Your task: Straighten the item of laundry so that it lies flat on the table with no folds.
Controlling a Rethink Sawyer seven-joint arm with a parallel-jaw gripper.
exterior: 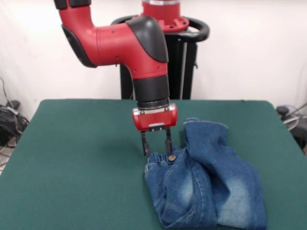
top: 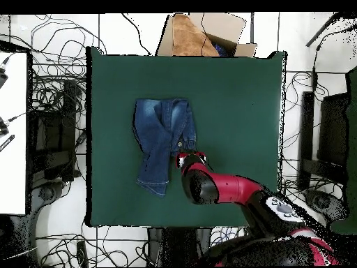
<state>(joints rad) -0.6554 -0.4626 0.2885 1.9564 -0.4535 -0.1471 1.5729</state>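
Observation:
The item of laundry [exterior: 206, 187], a small pair of faded blue jeans, lies crumpled on the right front part of the green table [exterior: 76, 158]. One leg is folded back across the other. Its gathered waistband [exterior: 160, 160] with a metal button [exterior: 171, 157] faces the table's middle. My gripper [exterior: 156, 143] hangs at a tilt over that waistband, open, its fingertips just above the cloth and nothing between them. In the overhead view the jeans [top: 162, 136] lie left of centre, and the gripper [top: 183, 158] sits at their lower right edge, mostly hidden under the red arm.
A cardboard box [top: 202, 35] stands beyond the table's far edge in the overhead view. Cables cover the floor on both sides. Bare green tabletop [top: 237, 105] stretches to the right of the jeans there.

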